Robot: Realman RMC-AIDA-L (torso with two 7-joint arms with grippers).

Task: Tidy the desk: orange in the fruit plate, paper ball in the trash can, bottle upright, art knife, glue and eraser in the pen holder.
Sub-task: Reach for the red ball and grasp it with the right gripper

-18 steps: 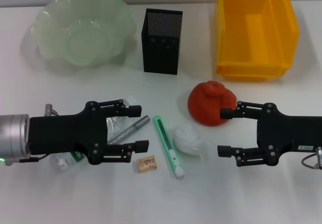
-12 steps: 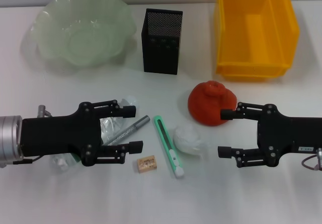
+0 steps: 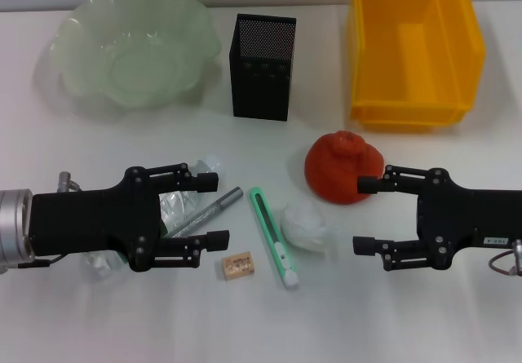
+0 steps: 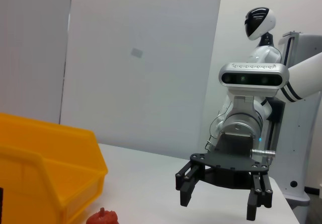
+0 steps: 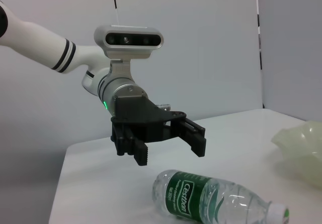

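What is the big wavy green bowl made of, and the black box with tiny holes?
The wavy pale green bowl looks like frosted glass or plastic: it is translucent, with a soft sheen; I can't tell which. The black box with tiny holes looks like matt metal mesh, going by its fine grid of holes and thin straight walls.

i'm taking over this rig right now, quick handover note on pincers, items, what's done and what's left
Left pincer: open, empty, above the lying bottle.
Right pincer: open, empty, beside the orange.
Art knife, glue, eraser and paper ball all lie loose on the desk.
Fruit plate, pen holder and yellow trash can show nothing in them.
Done: nothing. Left: every item.
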